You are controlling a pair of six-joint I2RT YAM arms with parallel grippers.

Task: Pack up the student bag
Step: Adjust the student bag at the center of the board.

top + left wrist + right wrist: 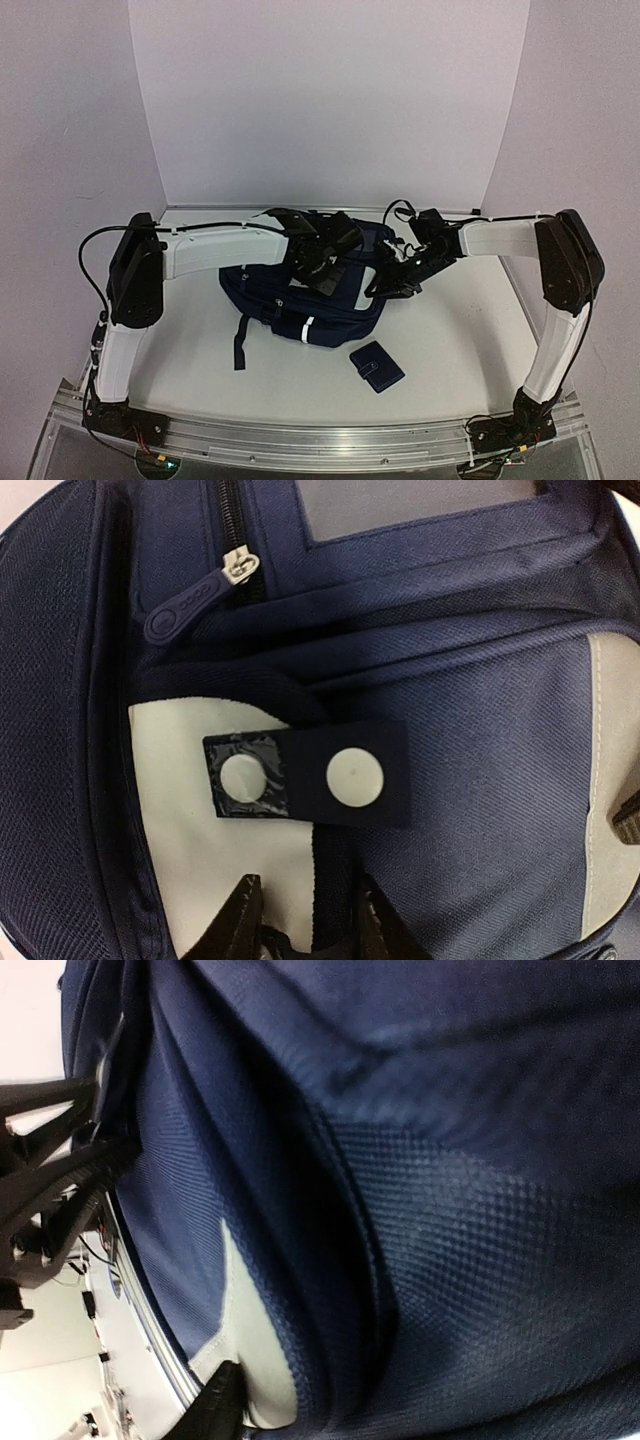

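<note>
The student bag point(300, 300), navy with a white stripe, lies in the middle of the table. My left gripper point(325, 262) hovers low over its front. In the left wrist view my left gripper point(308, 920) straddles a dark strap point(335, 880) below a tab with two white dots point(310, 775). The right finger touches the strap, and a strip of the white patch point(190, 810) shows beside the left finger. My right gripper point(388, 282) presses into the bag's right side. Only one of its fingers point(222, 1400) shows, against white trim point(245, 1350); navy fabric hides the other.
A small navy wallet point(377, 366) lies on the table in front of the bag, to the right. A loose dark strap point(240, 345) trails off the bag's front left. A zip pull point(185, 605) lies above the patch. White walls close the back and sides.
</note>
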